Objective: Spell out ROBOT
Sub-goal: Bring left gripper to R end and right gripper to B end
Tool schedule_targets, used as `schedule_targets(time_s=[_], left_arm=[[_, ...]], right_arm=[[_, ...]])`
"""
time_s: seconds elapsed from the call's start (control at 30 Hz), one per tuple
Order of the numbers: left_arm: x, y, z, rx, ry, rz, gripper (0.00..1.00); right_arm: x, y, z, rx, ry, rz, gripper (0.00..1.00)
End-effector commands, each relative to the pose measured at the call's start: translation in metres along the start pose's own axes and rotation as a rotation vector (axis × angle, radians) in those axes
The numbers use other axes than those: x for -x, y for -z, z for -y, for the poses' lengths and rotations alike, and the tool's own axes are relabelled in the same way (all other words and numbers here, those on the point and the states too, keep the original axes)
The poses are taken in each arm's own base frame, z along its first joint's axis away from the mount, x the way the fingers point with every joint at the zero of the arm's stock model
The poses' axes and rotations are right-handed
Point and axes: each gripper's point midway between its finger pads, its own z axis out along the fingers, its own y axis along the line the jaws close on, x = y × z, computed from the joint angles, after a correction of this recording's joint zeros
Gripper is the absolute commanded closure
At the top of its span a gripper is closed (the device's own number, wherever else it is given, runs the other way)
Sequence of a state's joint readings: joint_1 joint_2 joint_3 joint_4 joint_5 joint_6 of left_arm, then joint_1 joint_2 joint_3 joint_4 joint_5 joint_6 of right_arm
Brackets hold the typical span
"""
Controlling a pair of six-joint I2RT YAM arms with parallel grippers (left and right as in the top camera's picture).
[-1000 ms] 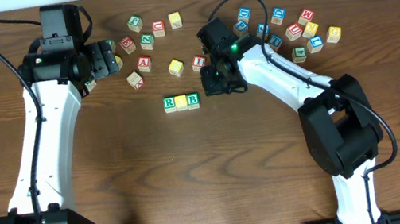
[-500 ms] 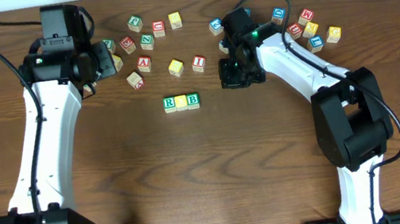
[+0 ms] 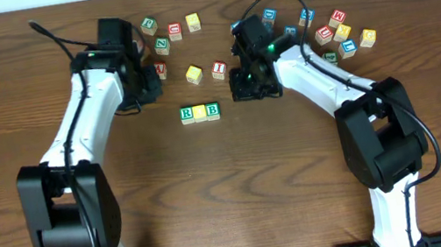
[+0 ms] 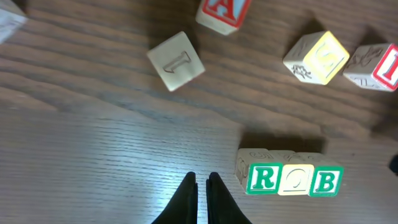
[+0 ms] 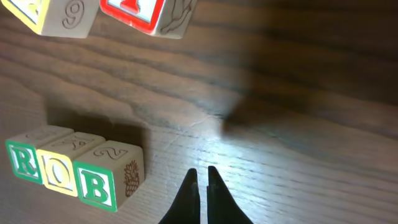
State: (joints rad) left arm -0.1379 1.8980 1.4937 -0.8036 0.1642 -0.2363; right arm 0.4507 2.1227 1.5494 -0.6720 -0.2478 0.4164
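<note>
Three cubes stand in a row reading R (image 3: 186, 113), O (image 3: 199, 112), B (image 3: 212, 109) at the table's middle; the same row shows in the left wrist view, R (image 4: 264, 178) to B (image 4: 326, 180), and in the right wrist view, R (image 5: 22, 158) to B (image 5: 99, 180). My left gripper (image 3: 147, 84) (image 4: 202, 177) hangs shut and empty left of the row. My right gripper (image 3: 242, 89) (image 5: 202, 171) is shut and empty just right of the B. A loose yellow-faced cube (image 3: 194, 74) (image 4: 323, 57) lies behind the row. Blue-lettered cubes (image 3: 306, 16) lie far right, letters unreadable.
A red-lettered cube (image 3: 219, 69) (image 4: 379, 65) sits beside the yellow one, a red A cube (image 3: 160, 68) and a pale cube (image 4: 176, 60) further left. More cubes (image 3: 175, 31) line the back; a cluster (image 3: 342, 31) lies at the back right.
My left arm swung right toward the row and its gripper went from open to shut on nothing. My right arm shifted right, then back left near the B.
</note>
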Motion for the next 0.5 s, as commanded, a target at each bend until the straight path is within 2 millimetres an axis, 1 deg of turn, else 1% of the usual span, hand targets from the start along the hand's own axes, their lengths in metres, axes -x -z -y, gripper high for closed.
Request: schedule_targets(time_s=[0.0, 0.1, 0.23, 0.47], left_arm=[[-0.007, -0.01, 0.0, -0.002, 0.01, -0.036, 0.93], [-0.012, -0.019, 0.001, 0.005, 0.006, -0.065, 0.93], [-0.018, -0.029, 0.006, 0.009, -0.005, -0.091, 0.92], [-0.029, -0.049, 0.02, 0.013, -0.026, -0.13, 0.92]], right_arm=[[-0.009, -0.004, -0.01, 0.024, -0.012, -0.013, 0.99], [-0.014, -0.008, -0.015, 0.029, -0.006, -0.015, 0.99], [-0.014, -0.011, -0.02, 0.035, 0.004, -0.001, 0.99], [-0.011, -0.012, -0.019, 0.016, -0.006, 0.021, 0.99]])
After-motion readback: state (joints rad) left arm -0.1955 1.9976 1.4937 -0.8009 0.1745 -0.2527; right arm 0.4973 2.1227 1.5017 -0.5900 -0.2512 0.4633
